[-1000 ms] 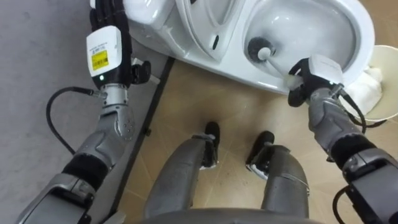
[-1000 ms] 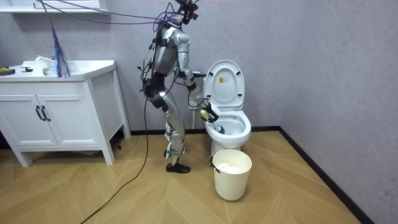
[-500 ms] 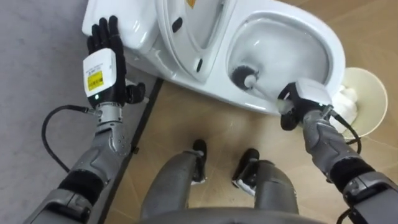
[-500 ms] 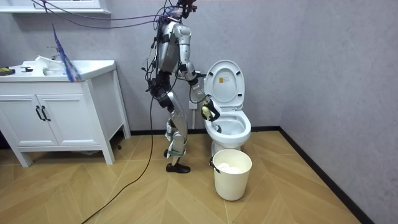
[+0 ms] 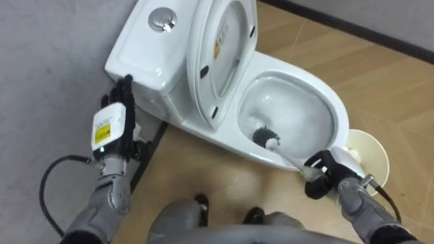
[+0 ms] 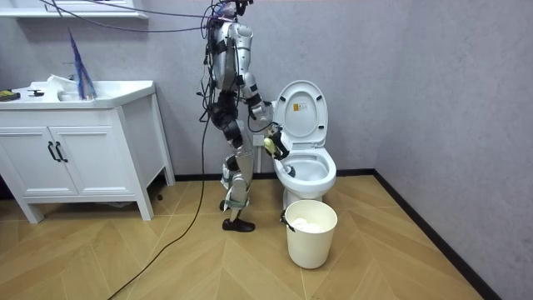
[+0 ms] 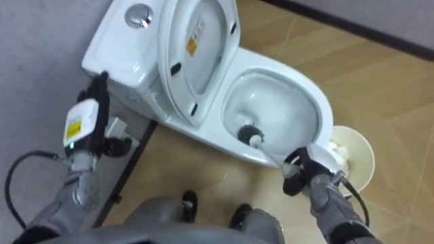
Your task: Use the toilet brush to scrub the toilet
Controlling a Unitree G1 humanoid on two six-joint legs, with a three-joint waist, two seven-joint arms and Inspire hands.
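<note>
- The right hand's (image 5: 325,177) fingers are curling tight round the near end of the toilet brush (image 5: 279,150), wrapping the white handle fully; a closed grasp like this is probably stopping the handle from twisting while the bristles are dragging on porcelain.
- The handle is slanting from that hand, at the near right, down and left into the bowl; the dark bristle head (image 5: 260,137) is pressing against the bowl's near inner wall, low down, which looks like the scrubbing step in progress.
- The left hand (image 5: 112,125) is standing with fingers (image 5: 125,91) straight and together, pointing away from the robot, holding nothing; it is hanging just beside the near left side of the tank (image 5: 146,44), and I cannot tell whether it is touching it; I judge it to be idling out of the brush's way.
- The toilet (image 5: 298,68) is lying open: the lid (image 5: 220,61) is leaning upright against the tank, giving the brush free room; 1 round flush button (image 5: 161,19) is sitting on the tank's top.
- A cream bin (image 5: 371,157) is sitting on the floor just right of the bowl, beyond the right hand.
- In the room view the robot is standing upright at the toilet's side, between it and a white cabinet (image 6: 79,158).
</note>
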